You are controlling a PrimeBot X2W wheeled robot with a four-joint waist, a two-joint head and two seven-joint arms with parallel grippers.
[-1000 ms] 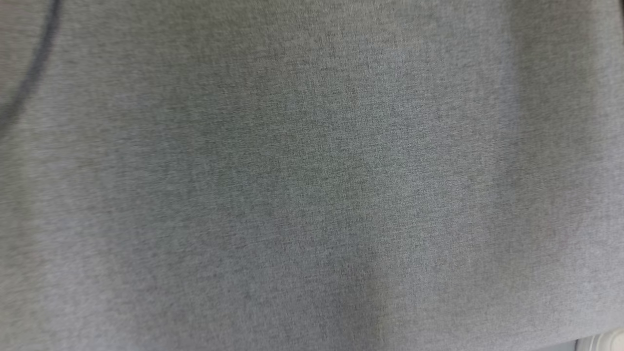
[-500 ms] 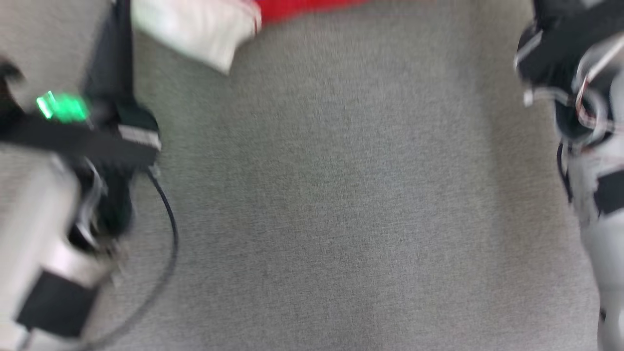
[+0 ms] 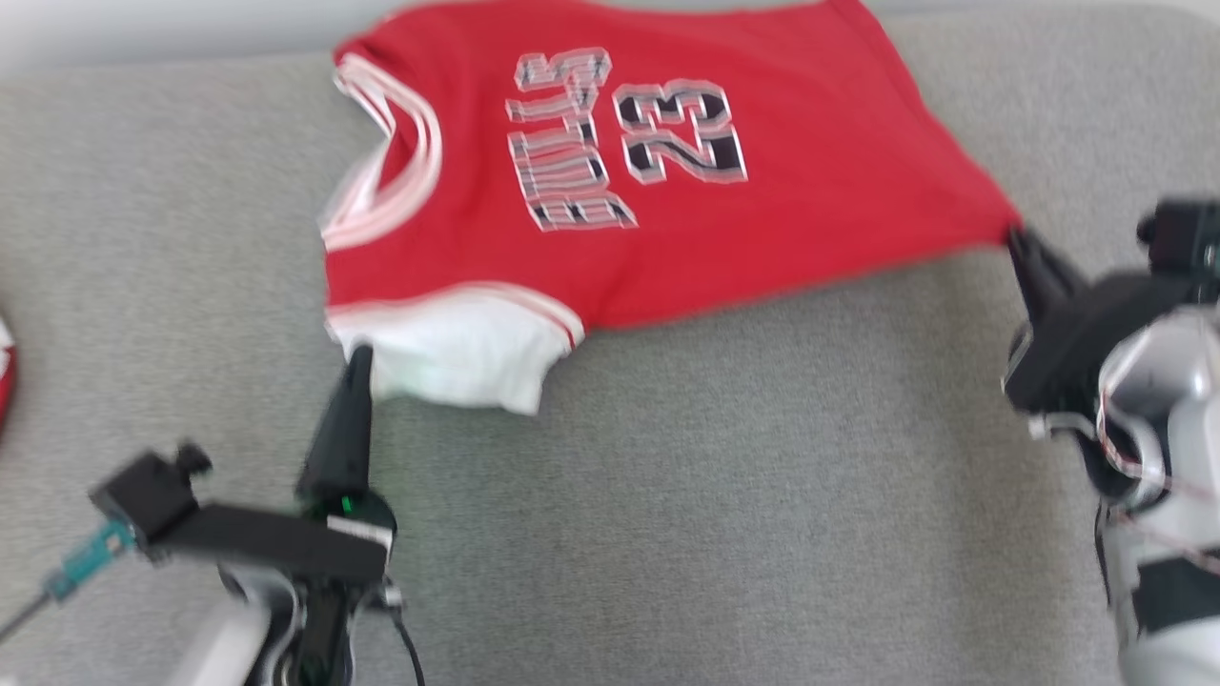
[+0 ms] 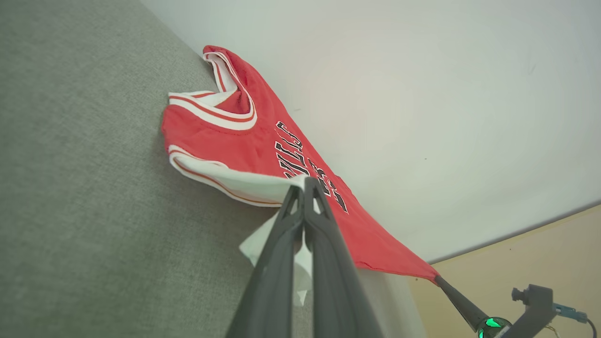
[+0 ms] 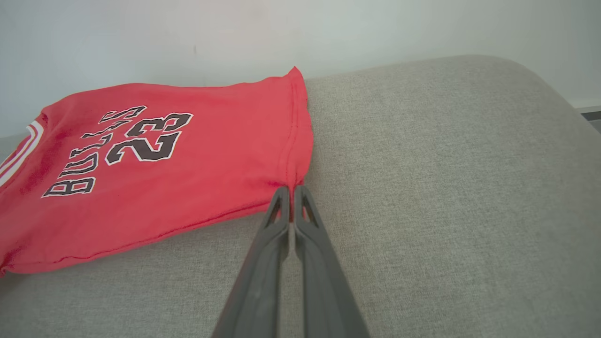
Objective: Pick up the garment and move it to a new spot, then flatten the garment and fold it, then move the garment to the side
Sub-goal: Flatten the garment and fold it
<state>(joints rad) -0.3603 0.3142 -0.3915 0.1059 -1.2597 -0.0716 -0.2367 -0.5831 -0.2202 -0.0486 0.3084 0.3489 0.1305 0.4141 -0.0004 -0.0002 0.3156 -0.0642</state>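
Both arms reach forward: left end effector [image 3: 359,357] points up-view, pinching the white sleeve [image 3: 448,372] of the red jersey [image 3: 820,181]. Right end effector [image 3: 1016,234] angles inward, pinching its hem corner [image 3: 991,214] above the grey fabric surface [image 3: 715,495].

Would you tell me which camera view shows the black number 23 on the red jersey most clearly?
The right wrist view: the black number 23 on the red jersey is sharp and legible. The head view shows it whole but blurred; the left wrist view shows it steeply foreshortened.
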